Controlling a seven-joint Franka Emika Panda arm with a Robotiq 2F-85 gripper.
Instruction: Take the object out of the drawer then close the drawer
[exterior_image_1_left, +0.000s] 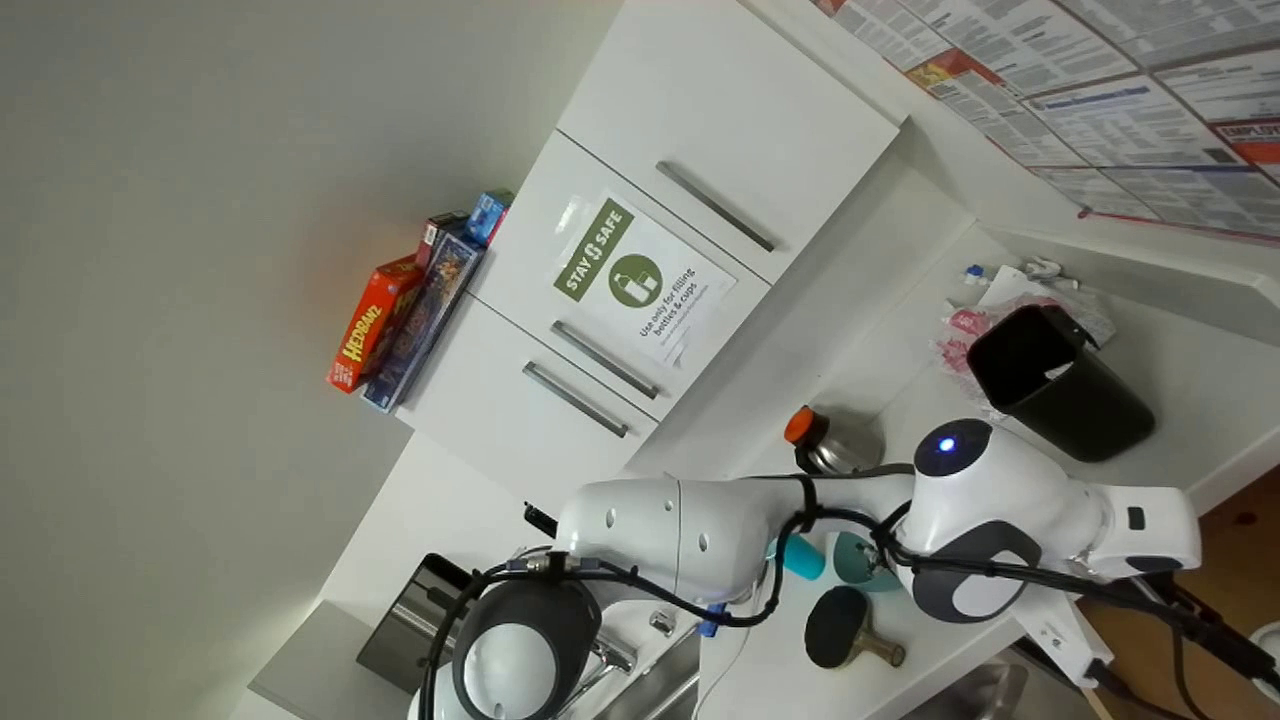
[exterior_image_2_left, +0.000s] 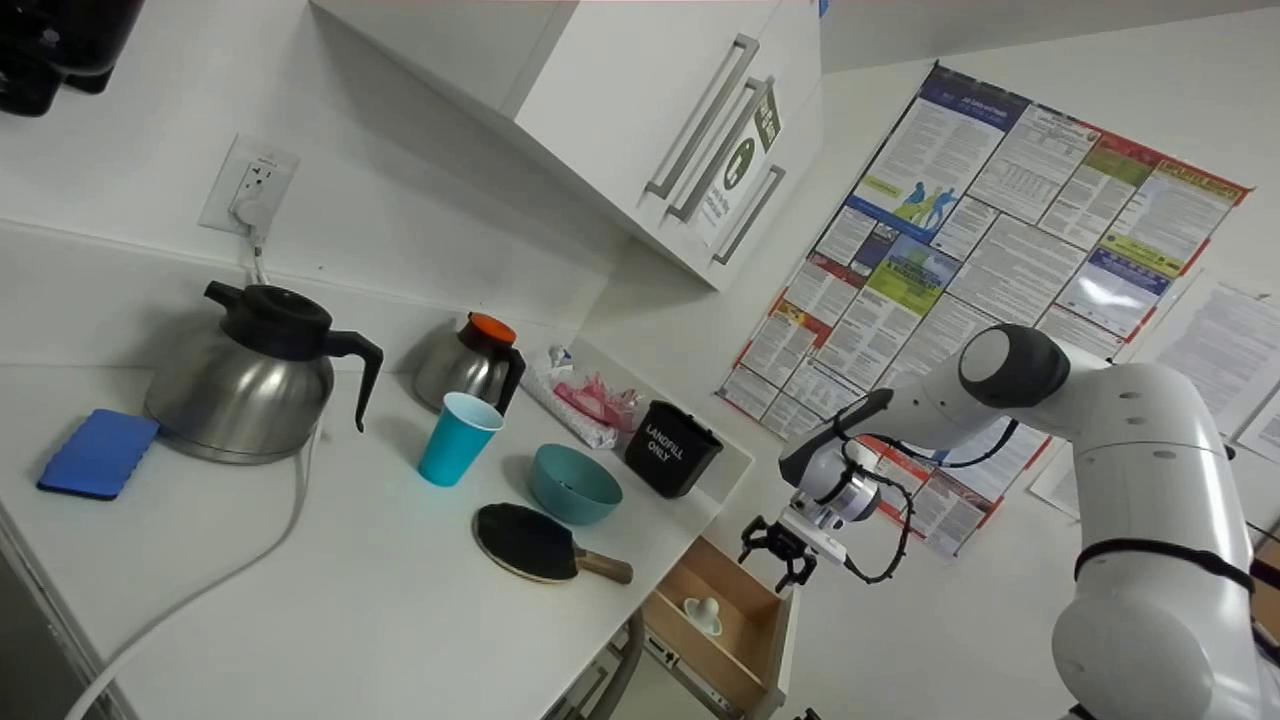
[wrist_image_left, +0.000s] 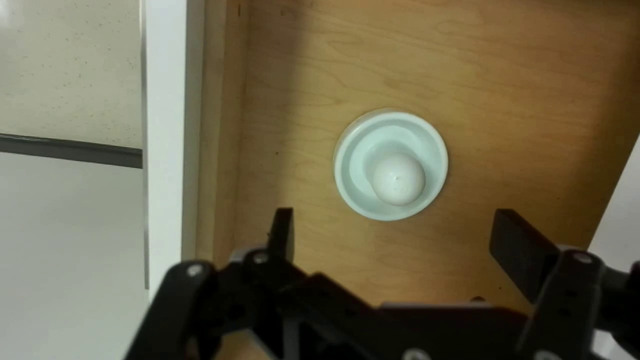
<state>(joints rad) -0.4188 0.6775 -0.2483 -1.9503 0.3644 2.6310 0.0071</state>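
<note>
The drawer (exterior_image_2_left: 752, 622) stands open below the counter in an exterior view, with a wooden inside and white front. Its white edge (wrist_image_left: 165, 140) runs down the left of the wrist view. The object (wrist_image_left: 357, 165) is a pale, round, dish-like piece with a white rounded knob in its middle. It lies upright on the drawer floor and also shows in an exterior view (exterior_image_2_left: 703, 616). My gripper (wrist_image_left: 394, 220) is open and empty above the drawer, its fingers wider apart than the object and not touching it. In an exterior view the gripper (exterior_image_2_left: 766, 572) hangs over the drawer.
The counter (exterior_image_2_left: 350, 600) beside the drawer holds a paddle (exterior_image_2_left: 525, 543), a teal bowl (exterior_image_2_left: 575, 485), a blue cup (exterior_image_2_left: 460, 440), a black bin (exterior_image_2_left: 672, 450) and steel jugs (exterior_image_2_left: 255, 390). A curved grey chair-like part (exterior_image_2_left: 625, 665) stands near the drawer's side.
</note>
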